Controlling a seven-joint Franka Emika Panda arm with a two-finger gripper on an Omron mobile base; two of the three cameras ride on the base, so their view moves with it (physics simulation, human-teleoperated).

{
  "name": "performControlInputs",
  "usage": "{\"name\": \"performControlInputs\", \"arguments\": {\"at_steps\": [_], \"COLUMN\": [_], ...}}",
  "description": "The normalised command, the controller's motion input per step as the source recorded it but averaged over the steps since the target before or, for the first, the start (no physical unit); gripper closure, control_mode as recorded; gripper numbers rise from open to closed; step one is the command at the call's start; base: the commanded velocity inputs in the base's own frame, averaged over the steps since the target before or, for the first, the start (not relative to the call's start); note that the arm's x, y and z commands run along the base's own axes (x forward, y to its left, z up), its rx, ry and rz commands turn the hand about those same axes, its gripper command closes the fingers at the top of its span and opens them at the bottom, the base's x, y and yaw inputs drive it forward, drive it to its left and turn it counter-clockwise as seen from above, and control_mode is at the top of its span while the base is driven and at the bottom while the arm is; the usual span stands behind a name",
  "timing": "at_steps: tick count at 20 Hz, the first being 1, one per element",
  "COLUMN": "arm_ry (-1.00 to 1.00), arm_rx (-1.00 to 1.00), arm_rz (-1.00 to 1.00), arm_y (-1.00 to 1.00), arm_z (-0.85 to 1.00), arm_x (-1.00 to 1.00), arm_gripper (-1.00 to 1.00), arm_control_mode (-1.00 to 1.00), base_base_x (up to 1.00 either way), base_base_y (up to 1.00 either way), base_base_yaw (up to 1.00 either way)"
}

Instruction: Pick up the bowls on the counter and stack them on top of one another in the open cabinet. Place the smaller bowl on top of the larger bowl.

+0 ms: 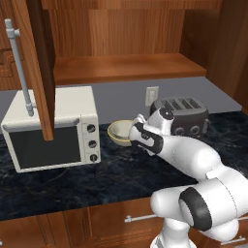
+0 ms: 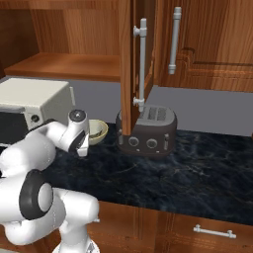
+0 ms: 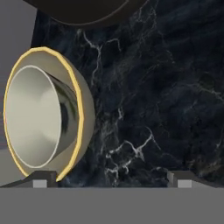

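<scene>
On the counter (image 1: pixel 72 184) between microwave (image 1: pixel 53 128) and toaster (image 1: pixel 181 116), the bowl (image 3: pixel 43 113) looks rigid, glossy and chip-prone, so with your gripper (image 3: pixel 109 177) spread wide and empty just beside it, pinch its yellow rim, one finger inside the wall.

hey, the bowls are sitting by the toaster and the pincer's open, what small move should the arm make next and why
Probably shift the open pincer sideways toward the bowls. In the hand view the smaller bowl sits nested inside the larger bowl, off toward one fingertip, while bare counter lies between the fingers. Centring over a rim should come before closing.
</scene>
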Motion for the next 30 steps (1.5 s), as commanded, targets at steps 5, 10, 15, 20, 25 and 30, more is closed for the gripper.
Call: {"name": "performControlInputs", "arguments": {"at_steps": [5, 10, 15, 20, 25, 30], "arm_ry": [-0.01, 0.00, 0.00, 0.01, 0.01, 0.05], "arm_rx": [0.05, 0.00, -0.02, -0.03, -0.01, 0.00], "arm_rz": [0.06, 0.00, 0.00, 0.00, 0.00, 0.00], "arm_y": [-0.13, 0.00, 0.00, 0.05, 0.03, 0.06], "arm_z": [0.00, -0.02, -0.17, -0.22, -0.22, -0.28], "arm_x": [0.40, 0.02, 0.16, 0.43, 0.62, 0.62], "arm_gripper": [-1.00, -1.00, -1.00, -1.00, -1.00, -1.00], "arm_control_mode": [-1.00, -1.00, -1.00, -1.00, -1.00, -1.00], "base_base_x": [0.00, 0.00, 0.00, 0.00, 0.00, 0.00], "base_base_y": [0.00, 0.00, 0.00, 0.00, 0.00, 0.00], "base_base_yaw": [0.00, 0.00, 0.00, 0.00, 0.00, 0.00]}}
